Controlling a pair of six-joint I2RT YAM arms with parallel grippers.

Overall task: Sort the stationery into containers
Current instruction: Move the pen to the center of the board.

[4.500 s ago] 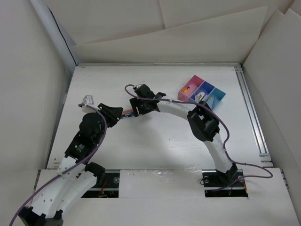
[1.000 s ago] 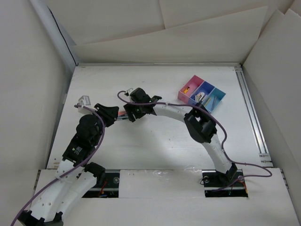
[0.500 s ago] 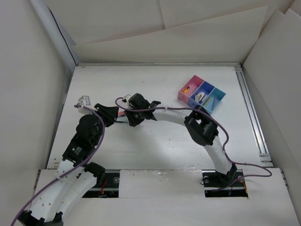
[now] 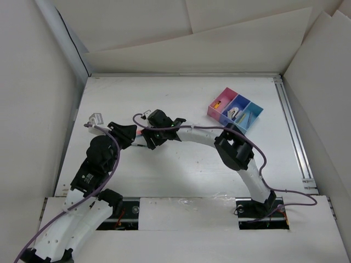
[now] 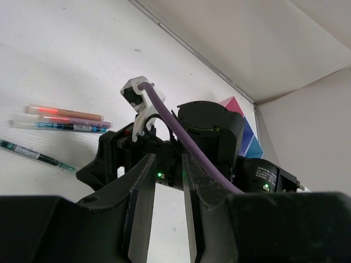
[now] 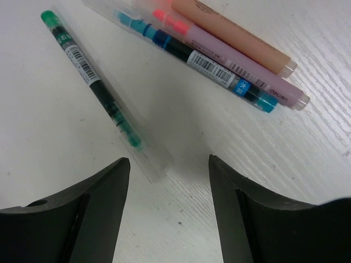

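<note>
Step in hand: picking 1 pen off the table; judged from the right gripper hanging low over the loose pens
Right gripper: fingers spread wide, nothing between them
Left gripper: fingers a little apart, holding nothing; it sits just beside the right wrist and looks at that arm's back
Green pen: lies alone on the table, slanted, green cap toward the upper left of the right wrist view; its clear end falls under the gap between the right fingers
Other 3 pens: blue pen, purple pen and orange pen lie side by side, touching or nearly so, just beyond the green one
Containers: 3 joined boxes, well apart from the pens, toward the far right of the table; some pieces already lie inside, too small to name
Best target: the green pen, I judge; it has bare table on both sides, while the bundle of 3 leaves no room for a finger
How to grip: shift toward the pen's middle rather than its clear tip; turn the wrist so the fingers cross the barrel squarely; lower until the tips almost touch the table; close gently
Risks: a thin round barrel may roll away; a tip grip lets it swing; the left arm is close, so it is best kept out of the way
</note>
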